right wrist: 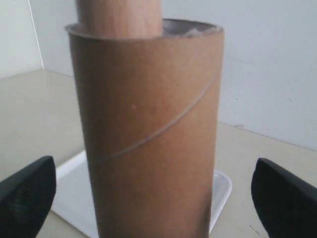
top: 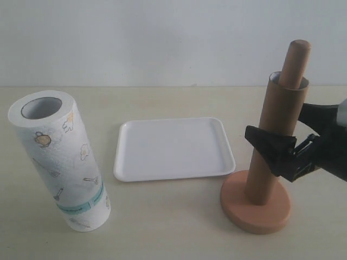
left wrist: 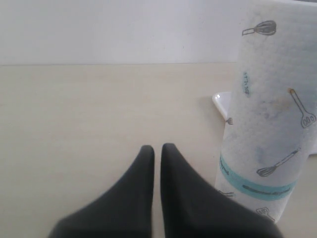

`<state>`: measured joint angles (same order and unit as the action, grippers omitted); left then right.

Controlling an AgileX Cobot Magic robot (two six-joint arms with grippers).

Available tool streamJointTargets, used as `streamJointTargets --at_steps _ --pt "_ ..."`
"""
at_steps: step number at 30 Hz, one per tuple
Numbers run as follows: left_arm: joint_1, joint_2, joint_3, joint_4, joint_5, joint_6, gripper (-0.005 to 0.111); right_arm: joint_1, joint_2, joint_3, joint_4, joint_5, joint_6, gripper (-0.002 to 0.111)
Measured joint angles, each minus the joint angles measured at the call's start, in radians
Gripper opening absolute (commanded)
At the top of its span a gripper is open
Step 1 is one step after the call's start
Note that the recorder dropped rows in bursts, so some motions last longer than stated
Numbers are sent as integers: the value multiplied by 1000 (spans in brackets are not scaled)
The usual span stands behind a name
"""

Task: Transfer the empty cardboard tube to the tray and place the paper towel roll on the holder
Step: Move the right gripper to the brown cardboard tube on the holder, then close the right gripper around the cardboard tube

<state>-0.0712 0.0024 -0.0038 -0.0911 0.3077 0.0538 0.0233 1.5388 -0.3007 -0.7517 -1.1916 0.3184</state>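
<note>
The empty cardboard tube (top: 282,108) stands upright, slipped over the post (top: 297,59) of the wooden holder, whose round base (top: 255,208) sits at the right. My right gripper (top: 276,132) is open around the tube's middle. In the right wrist view the tube (right wrist: 148,124) fills the gap, and both fingers (right wrist: 25,193) stand clear of it. The paper towel roll (top: 62,162) stands upright at the left. Beside the roll (left wrist: 272,114) my left gripper (left wrist: 157,148) is shut on nothing, low over the table. The white tray (top: 173,149) lies in the middle with nothing in it.
A plain white wall rises behind the table's far edge. A corner of the tray (left wrist: 221,101) shows behind the roll in the left wrist view. In the right wrist view the tray (right wrist: 69,193) lies behind the tube.
</note>
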Motion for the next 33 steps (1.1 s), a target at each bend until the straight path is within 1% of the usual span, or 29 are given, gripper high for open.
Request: streamJointTargets --at_steps 5,11,13,15,17,18,19,21,23,31,33 --pt "0 0 0 0 0 0 5 0 8 -24 -27 2 16 105" --pt "0 0 0 0 0 0 5 0 8 -27 -159 4 22 105" --pt "0 0 0 0 0 0 5 0 8 -27 -172 4 22 103" --pt "0 0 0 0 0 0 5 0 8 -27 -174 4 23 88" --pt "0 0 0 0 0 0 5 0 8 -27 -171 4 23 52" --pt "0 0 0 0 0 0 5 0 8 -27 -157 6 23 46" --pt "0 0 0 0 0 0 5 0 8 -27 -145 12 23 45" --pt "0 0 0 0 0 0 5 0 8 -27 -109 20 23 48" --pt "0 0 0 0 0 0 5 0 8 -27 -98 18 28 49" --pt "0 0 0 0 0 0 5 0 8 -27 -76 17 57 49" --pt "0 0 0 0 0 0 5 0 8 -27 -76 17 49 46"
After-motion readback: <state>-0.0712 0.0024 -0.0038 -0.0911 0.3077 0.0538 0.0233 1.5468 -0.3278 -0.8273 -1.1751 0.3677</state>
